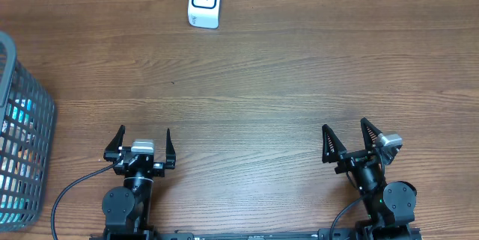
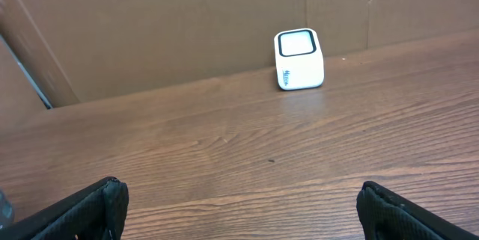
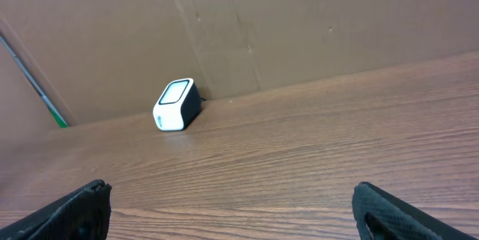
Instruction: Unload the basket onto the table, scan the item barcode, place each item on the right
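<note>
A white barcode scanner with a dark-framed window stands at the table's far edge, also seen in the left wrist view as the scanner and in the right wrist view as the scanner. The item is not plainly visible; only blue and white shapes show through the mesh of a grey basket at the left edge. My left gripper rests open near the front edge, left of centre, with nothing between its fingers. My right gripper stands open at the front right, also empty.
The wooden table runs between the grippers and the scanner. A brown cardboard wall backs the table behind the scanner. The basket takes up the left edge, close to my left arm.
</note>
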